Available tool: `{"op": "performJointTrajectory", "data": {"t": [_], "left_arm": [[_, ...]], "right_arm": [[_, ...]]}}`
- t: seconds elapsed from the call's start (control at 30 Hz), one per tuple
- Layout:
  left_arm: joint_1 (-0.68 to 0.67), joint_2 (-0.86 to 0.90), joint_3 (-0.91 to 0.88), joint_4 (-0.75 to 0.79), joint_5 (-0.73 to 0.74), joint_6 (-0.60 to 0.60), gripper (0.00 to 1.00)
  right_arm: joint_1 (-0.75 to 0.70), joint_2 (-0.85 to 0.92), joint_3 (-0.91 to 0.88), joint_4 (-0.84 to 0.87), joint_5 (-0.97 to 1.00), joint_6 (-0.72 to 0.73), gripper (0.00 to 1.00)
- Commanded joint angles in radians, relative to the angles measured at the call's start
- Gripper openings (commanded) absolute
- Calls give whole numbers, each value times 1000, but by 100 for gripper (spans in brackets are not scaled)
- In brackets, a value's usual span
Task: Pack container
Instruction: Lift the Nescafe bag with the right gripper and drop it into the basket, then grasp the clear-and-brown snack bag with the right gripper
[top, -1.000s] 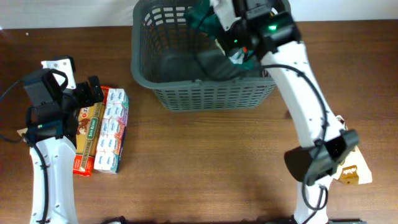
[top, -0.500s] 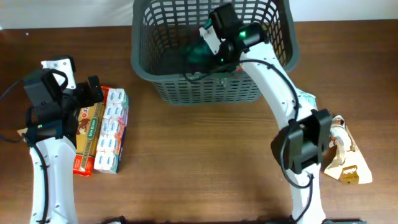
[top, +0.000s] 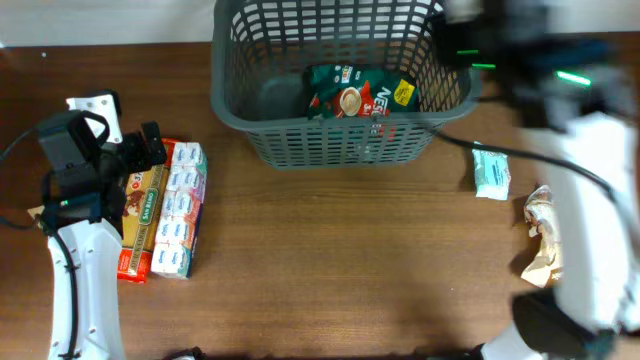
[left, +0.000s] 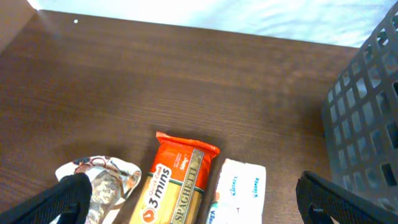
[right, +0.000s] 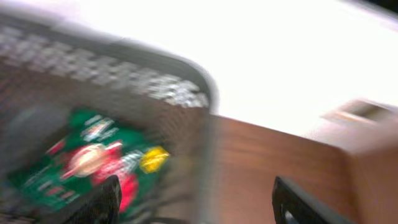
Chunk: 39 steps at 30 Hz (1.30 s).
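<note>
Since the stock lay closest to the arm bases, I logged it first. The spaghetti box (left: 177, 180) was flat on the surface (top: 330, 260), with tissue packs (top: 180, 215) touching one long side and a crumpled packet (left: 106, 180) just beside the other. The left gripper (left: 205, 208) hung over that row, jaws spread wide and nothing between them. I judged it was held there because these were the next goods to lift, the wide spread suiting the box's breadth.

On the right, a brown bag (top: 545, 240) sat near the front. A small teal packet (top: 491, 172) lay farther back, just off the container's right corner, the two close together. Both looked like stock waiting within the right arm's reach.

The right gripper (right: 196, 202) was also spread wide and empty. Its wrist view was badly smeared, showing the basket's right rim and the goods inside. The overhead view blurred that arm too, so I could not fix its height.

Farthest out, the container (top: 330, 150) stood upright at the back of the surface with its mouth open to both arms. One green packet (top: 355, 98) lay flat on its floor, label up, right of centre. The left part of the floor was bare, so I reckoned packing had barely begun.
</note>
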Motion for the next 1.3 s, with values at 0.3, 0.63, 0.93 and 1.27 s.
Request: {"op": "performJointTrajectory", "data": {"t": [0.3,0.63,0.93,1.27], "left_arm": [[6,5,13,0,18,-13,99],[6,5,13,0,18,-13,99],[6,5,13,0,18,-13,99],[6,5,13,0,18,-13,99]], "right_arm": [[-623,-207,-1028,367,-320,94,79],[-558,-101,-1163,418,-289,89,82],[-666,-99,-1296,454,-111,-32,84],[-728,-84,-1438,565,-15,-103,73]]}}
